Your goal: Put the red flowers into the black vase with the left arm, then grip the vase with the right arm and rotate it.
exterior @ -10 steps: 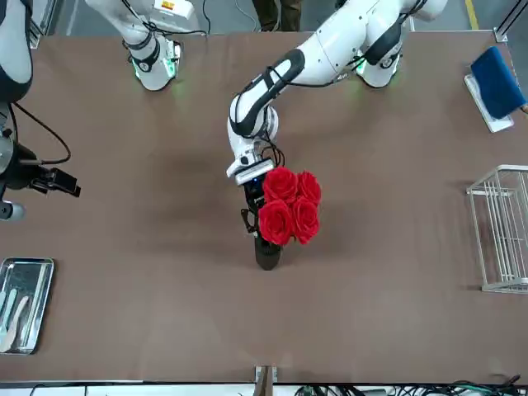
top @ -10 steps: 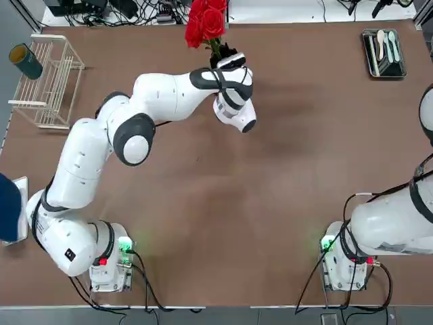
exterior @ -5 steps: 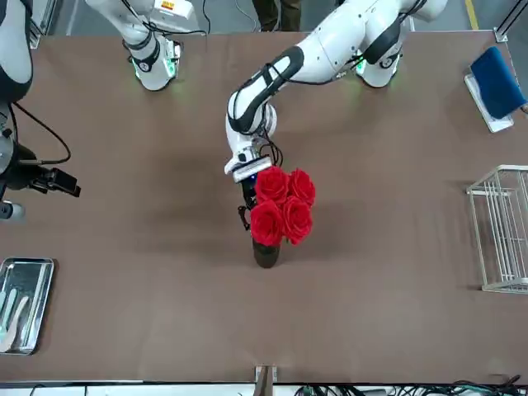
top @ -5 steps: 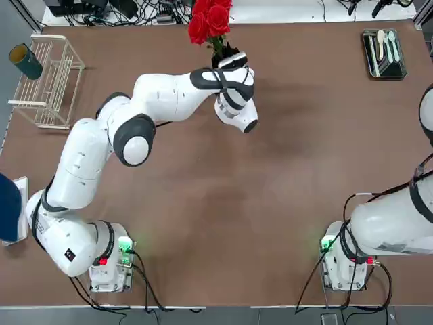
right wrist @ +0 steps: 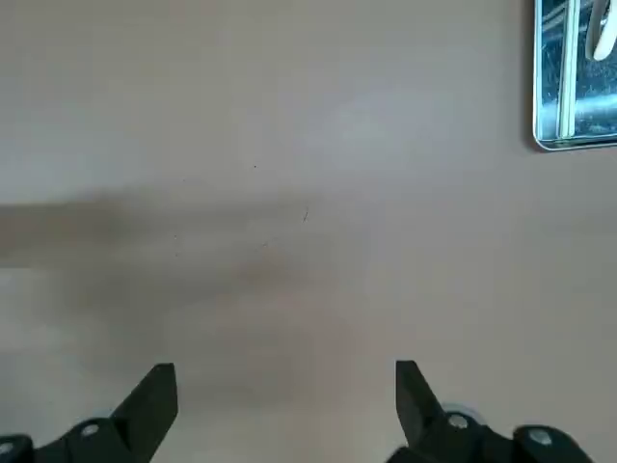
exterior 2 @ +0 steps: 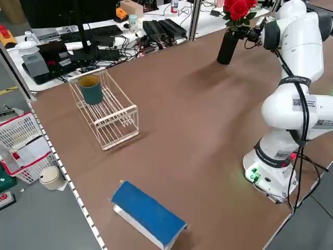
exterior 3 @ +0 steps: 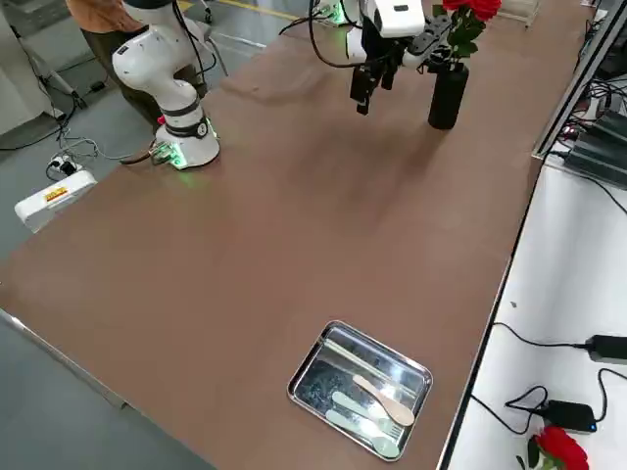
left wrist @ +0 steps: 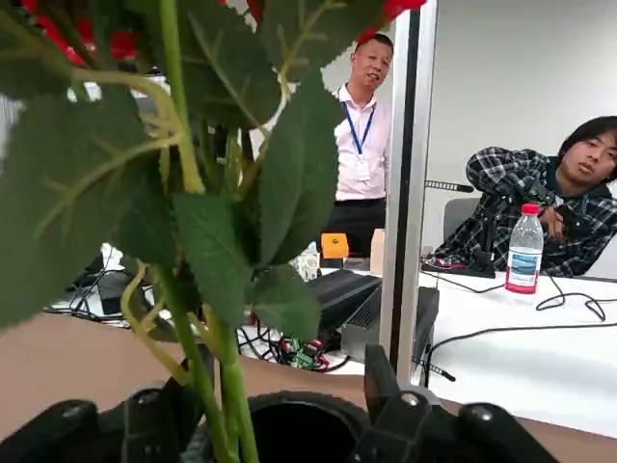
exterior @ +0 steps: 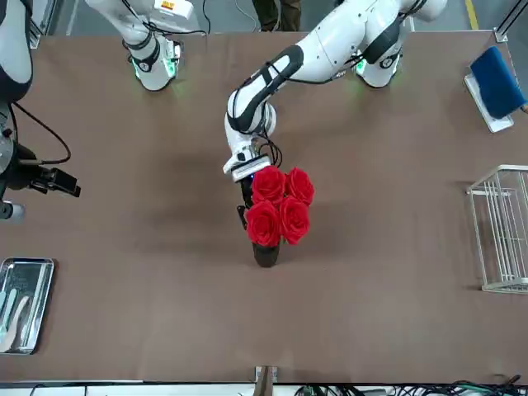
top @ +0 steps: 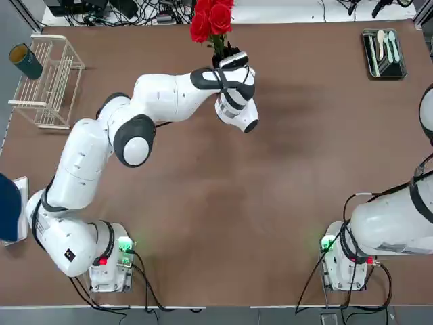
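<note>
The red flowers stand with their green stems down in the mouth of the black vase near the table's far edge. My left gripper is level with the stems just above the vase rim. In the left wrist view its fingers stand apart on either side of the vase mouth, open, with the stems nearer one finger. My right gripper hangs open over bare table at the robot's right side, far from the vase, holding nothing.
A wire rack with a dark teal cup sits at the far left. A metal tray with spoons lies at the far right. A blue object is at the left edge. People are beyond the table's far edge.
The flowers and my left hand have shifted slightly to the robot's right and away from it. The right arm has not moved.
</note>
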Controlling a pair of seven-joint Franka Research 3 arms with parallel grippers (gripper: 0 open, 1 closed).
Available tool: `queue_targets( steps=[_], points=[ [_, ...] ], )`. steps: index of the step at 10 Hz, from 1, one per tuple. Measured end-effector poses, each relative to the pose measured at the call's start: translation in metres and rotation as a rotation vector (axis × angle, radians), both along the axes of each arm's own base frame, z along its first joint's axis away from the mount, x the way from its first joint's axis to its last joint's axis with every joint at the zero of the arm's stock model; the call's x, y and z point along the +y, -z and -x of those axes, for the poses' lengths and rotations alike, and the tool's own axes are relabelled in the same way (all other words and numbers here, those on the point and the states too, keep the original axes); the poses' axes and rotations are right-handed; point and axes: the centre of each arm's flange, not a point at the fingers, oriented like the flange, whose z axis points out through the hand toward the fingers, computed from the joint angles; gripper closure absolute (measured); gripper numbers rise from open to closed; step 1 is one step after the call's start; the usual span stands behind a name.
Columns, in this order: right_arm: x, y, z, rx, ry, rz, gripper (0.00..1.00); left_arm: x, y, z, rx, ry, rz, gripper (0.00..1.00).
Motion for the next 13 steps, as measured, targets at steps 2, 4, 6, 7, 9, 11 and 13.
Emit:
queue_targets(
  steps=[2,4,6,7,9,11,13],
  points=[
    [0.0,0.0,0.0,0.0,0.0,0.0,0.0,0.0,-0.0002,-0.0001,0.008,0.001,-0.024,0.26],
    [0.0003,0.0,0.0,0.0,-0.001,0.0,0.0,0.0001,-0.0003,-0.0004,0.031,0.004,-0.094,0.22],
    [0.0006,0.0,0.0,0.0,-0.001,0.0,0.0,0.0002,-0.0004,-0.0006,0.041,0.005,-0.121,0.22],
    [0.0014,0.0,-0.0001,0.0,-0.003,0.0,0.0,0.0001,-0.0004,-0.0005,0.045,0.006,-0.134,0.22],
    [0.0024,0.0,-0.0001,-0.001,-0.004,0.0,0.0,0.0001,-0.0007,-0.0007,0.048,0.006,-0.144,0.22],
    [0.0025,-0.0001,-0.0001,-0.001,-0.004,0.0,0.0,0.0,-0.0012,-0.001,0.047,0.006,-0.143,0.22],
    [0.0025,-0.0001,-0.0001,-0.001,-0.005,0.0,0.0,-0.0002,-0.0015,-0.0009,0.047,0.006,-0.142,0.22]
  ],
)
